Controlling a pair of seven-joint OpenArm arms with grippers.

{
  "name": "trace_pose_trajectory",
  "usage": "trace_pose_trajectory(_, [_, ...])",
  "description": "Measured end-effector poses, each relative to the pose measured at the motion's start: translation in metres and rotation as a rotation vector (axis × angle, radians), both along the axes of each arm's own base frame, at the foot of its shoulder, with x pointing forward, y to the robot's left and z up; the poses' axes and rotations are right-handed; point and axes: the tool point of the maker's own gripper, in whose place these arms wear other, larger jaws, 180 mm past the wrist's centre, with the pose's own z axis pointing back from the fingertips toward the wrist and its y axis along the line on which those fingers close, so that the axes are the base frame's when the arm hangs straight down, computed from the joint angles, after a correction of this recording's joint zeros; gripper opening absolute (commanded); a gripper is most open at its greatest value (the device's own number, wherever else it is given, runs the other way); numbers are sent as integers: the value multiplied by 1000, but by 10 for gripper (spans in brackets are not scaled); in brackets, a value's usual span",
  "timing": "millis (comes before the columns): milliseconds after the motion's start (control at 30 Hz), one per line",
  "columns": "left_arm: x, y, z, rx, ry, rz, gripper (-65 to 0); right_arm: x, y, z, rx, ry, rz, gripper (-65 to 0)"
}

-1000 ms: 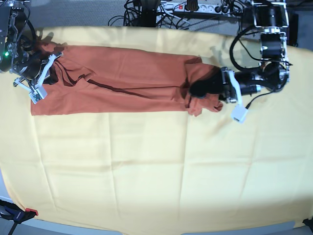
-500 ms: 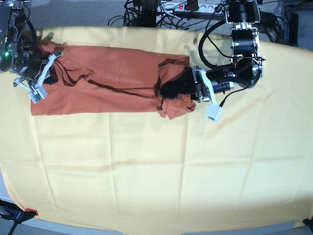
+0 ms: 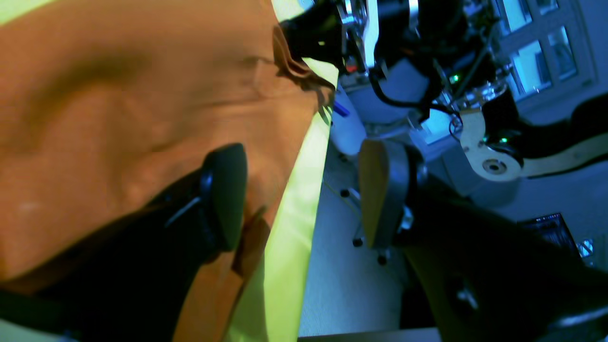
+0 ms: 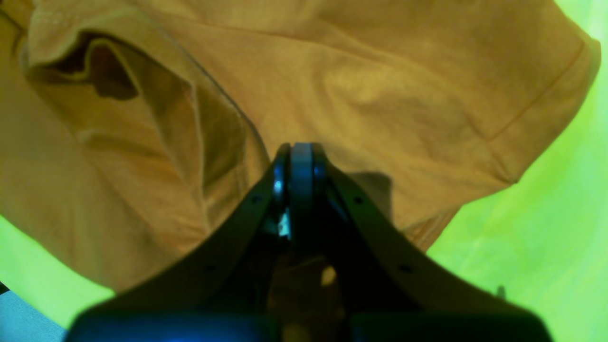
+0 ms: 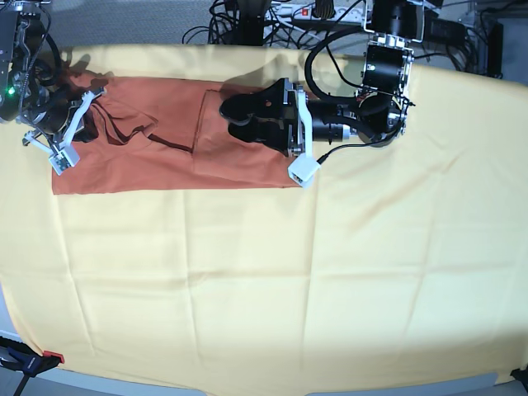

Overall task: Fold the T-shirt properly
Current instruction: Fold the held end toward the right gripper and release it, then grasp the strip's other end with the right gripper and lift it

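T-shirt (image 5: 165, 136) is lying folded across the far left part of the yellow cloth (image 5: 264, 280) covering the desk. Left gripper (image 5: 235, 118) is hovering over the folded-over right end, jaws spread wide, gripping nothing. Right gripper (image 4: 294, 156) is sitting at the T-shirt's far left end, jaws pressed together, no cloth visibly between them.

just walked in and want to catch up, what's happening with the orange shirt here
A two-armed robot is folding a rust-orange T-shirt on a pale yellow cloth. The left gripper is over the middle of the shirt with its jaws spread apart, and one end of the shirt lies doubled over the body beneath it. The right gripper is shut, sitting over the other end of the shirt, near a sleeve.
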Motion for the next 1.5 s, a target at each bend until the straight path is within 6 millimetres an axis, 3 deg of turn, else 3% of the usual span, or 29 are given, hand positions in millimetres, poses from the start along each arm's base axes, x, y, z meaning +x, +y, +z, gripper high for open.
trace_pose_trajectory(67, [10, 1, 8, -43, -9, 55, -274, 0, 0, 0, 0, 0, 0, -650])
trace_pose_trajectory(100, [17, 4, 9, -45, -17, 88, -310, 0, 0, 0, 0, 0, 0, -617])
trace_pose_trajectory(233, [41, 28, 0, 27, -56, 215, -650, 0, 0, 0, -1, -1, 0, -486])
trace_pose_trajectory(333, [52, 49, -14, 118, -71, 277, -650, 4, 0, 3, 0, -11, 0, -407])
trace_pose_trajectory(433, [58, 63, -18, 157, -76, 319, -650, 20, -2, 13, 2, -53, -23, -323])
trace_pose_trajectory(567, [63, 82, -23, 200, -81, 353, -650, 47, -10, 35, 5, -128, -82, -316])
trace_pose_trajectory(667, [65, 106, -26, 254, -92, 371, -650, 55, -36, 49, -12, -145, -200, -308])
trace_pose_trajectory(767, [67, 130, -27, 310, -106, 385, -650, 44, -70, 54, -28, -144, -334, -231])
trace_pose_trajectory(900, [69, 153, -25, 350, -121, 396, -650, 16, -105, 48, 57, -114, -467, -226])
trace_pose_trajectory(967, [70, 163, -24, 376, -127, 398, -650, 4, -113, 42, 147, -98, -517, -226])
trace_pose_trajectory(1267, [69, 170, -24, 397, -130, 394, -650, -27, -85, 1, 561, 20, -539, -226])
trace_pose_trajectory(1500, [69, 170, -23, 390, -129, 394, -650, -28, -55, -13, 606, 79, -421, -228])
